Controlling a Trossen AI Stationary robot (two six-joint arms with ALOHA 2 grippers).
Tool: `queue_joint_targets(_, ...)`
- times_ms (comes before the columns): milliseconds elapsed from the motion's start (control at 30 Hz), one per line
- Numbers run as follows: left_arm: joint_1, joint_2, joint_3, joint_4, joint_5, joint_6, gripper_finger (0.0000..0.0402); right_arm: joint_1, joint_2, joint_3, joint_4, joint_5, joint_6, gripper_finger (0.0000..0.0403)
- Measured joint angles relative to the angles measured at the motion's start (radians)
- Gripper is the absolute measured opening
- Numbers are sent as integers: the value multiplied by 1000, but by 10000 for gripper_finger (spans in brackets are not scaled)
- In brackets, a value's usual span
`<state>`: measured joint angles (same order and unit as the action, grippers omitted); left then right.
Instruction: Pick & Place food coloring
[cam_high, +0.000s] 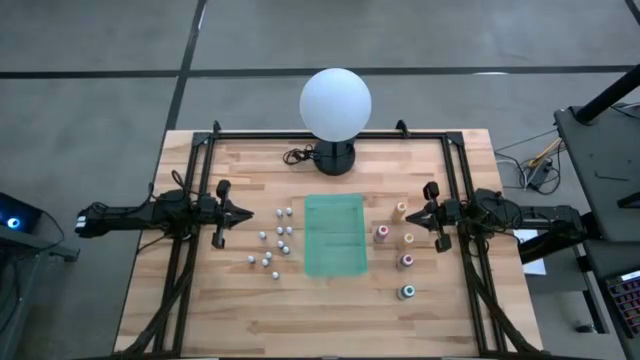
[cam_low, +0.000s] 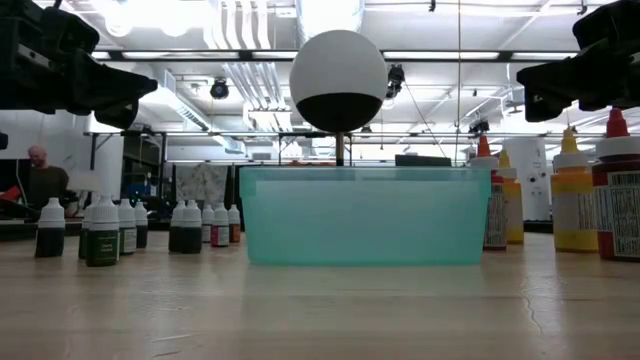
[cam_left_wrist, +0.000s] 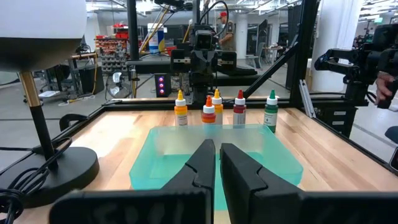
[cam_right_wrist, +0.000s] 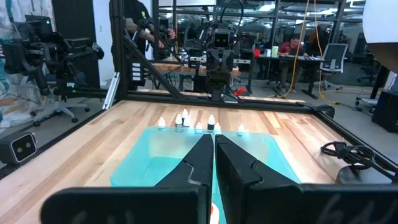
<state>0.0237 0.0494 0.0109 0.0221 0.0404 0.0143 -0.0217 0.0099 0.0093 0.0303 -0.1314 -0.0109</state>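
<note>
While both arms hover above the pale, grained wooden table (cam_high: 330, 310), I see the left gripper (cam_high: 243, 213) with its dark tapered fingers pressed shut on nothing, and the right gripper (cam_high: 414, 216) likewise closed and empty. Between them lies a translucent teal plastic tray (cam_high: 334, 235), rectangular with smooth low walls. On its left side stands a loose cluster of small whitish-capped food coloring bottles (cam_high: 274, 242) with dark contents; on its right stand five taller coloured-top food coloring bottles (cam_high: 405, 251) with pointed nozzles, the green one nearest the table's front edge. Behind the tray sits a matte white globe lamp (cam_high: 335, 103) on a round black base.
</note>
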Motion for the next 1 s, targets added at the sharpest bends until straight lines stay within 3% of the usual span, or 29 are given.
queue_joint_targets(1000, 0, 0, 0, 0, 0, 0, 0, 0, 0, 0, 5, 1, 12, 9)
